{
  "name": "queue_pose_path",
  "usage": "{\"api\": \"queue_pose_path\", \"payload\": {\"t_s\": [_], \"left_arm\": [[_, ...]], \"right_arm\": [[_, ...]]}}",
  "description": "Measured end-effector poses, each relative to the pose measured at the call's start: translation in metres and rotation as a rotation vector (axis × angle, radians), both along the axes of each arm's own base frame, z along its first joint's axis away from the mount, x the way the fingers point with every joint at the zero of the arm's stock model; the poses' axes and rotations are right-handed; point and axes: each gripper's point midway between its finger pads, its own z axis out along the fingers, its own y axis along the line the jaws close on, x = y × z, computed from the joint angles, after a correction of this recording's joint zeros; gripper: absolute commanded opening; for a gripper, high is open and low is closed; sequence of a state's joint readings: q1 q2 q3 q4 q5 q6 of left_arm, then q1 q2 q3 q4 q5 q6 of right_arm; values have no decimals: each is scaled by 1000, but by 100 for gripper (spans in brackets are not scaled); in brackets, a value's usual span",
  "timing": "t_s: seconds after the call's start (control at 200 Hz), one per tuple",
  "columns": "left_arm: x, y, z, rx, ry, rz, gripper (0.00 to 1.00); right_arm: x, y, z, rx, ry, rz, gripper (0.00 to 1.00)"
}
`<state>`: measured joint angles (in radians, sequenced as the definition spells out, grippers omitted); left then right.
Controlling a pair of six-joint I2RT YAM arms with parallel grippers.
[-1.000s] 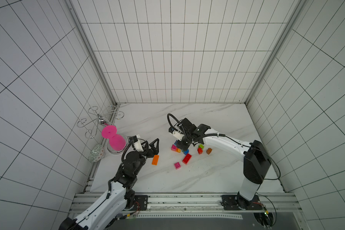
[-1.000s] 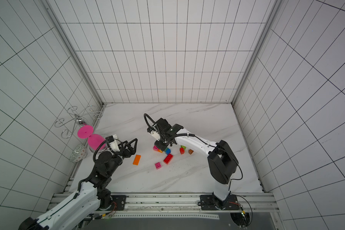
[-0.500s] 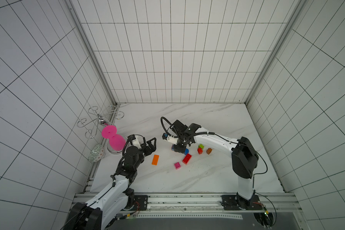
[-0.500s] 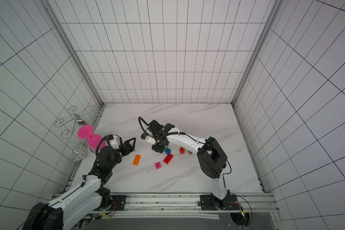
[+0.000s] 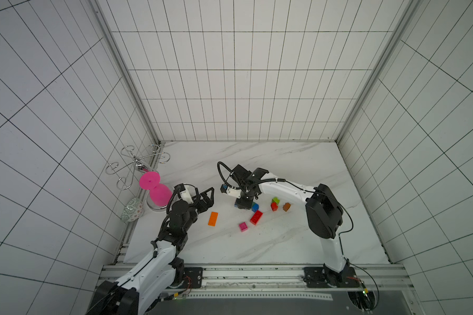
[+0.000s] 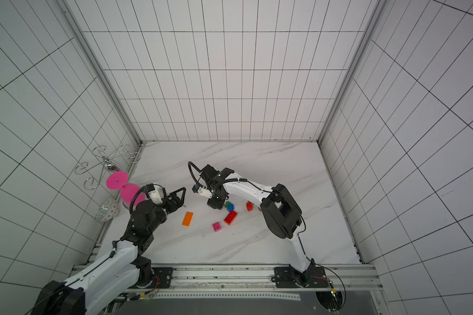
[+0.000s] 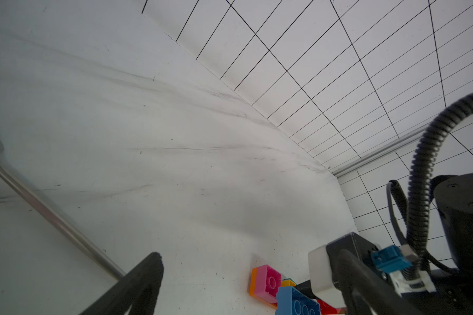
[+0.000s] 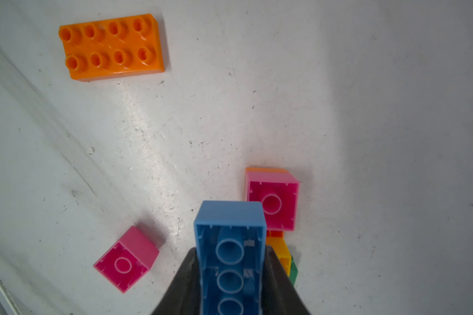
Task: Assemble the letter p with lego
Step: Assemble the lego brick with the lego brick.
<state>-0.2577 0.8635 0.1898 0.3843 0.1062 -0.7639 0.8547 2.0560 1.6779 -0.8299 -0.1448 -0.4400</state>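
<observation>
Worktop (image 5: 284, 169) first: pale marble, bricks scattered across the middle, and nothing laid out that I could read as a P. My left tool (image 7: 248, 256) hung over the left side, jaws spread as wide as they go, nothing in them. My right tool (image 8: 231, 248) was down low among the bricks. It was pinched in on the blue brick (image 8: 230, 218), one finger on each long wall, hollow underside facing the wrist camera. That brick sat just beside a pink-on-orange pair (image 8: 271, 201); whether they touched, I couldn't tell.

The orange brick (image 5: 213, 218), the long eight-stud one, lay flat and alone, studs up, between the two tools. The red brick (image 5: 256, 217) lay near the right tool. The small pink brick (image 8: 126, 259) was loose, tipped so its hollow side showed.

My read on handling: they looked light, hard and stiff, so crushing wasn't a worry. The glossy walls looked slippery, though, and a skewed pinch could twist one out. I'd have taken each across its flat long walls, mid-length, clear of the studs. Pressing studs home would call for square alignment and a braced lower piece.
</observation>
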Motion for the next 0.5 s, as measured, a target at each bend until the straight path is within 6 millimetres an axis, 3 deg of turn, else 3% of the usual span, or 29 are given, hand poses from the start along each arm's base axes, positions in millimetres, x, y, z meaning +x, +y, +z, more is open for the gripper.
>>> {"api": "queue_pose_path", "payload": {"t_s": [0.5], "left_arm": [[0, 0, 2, -2, -8, 0, 98]], "right_arm": [[15, -5, -8, -20, 15, -15, 0]]}}
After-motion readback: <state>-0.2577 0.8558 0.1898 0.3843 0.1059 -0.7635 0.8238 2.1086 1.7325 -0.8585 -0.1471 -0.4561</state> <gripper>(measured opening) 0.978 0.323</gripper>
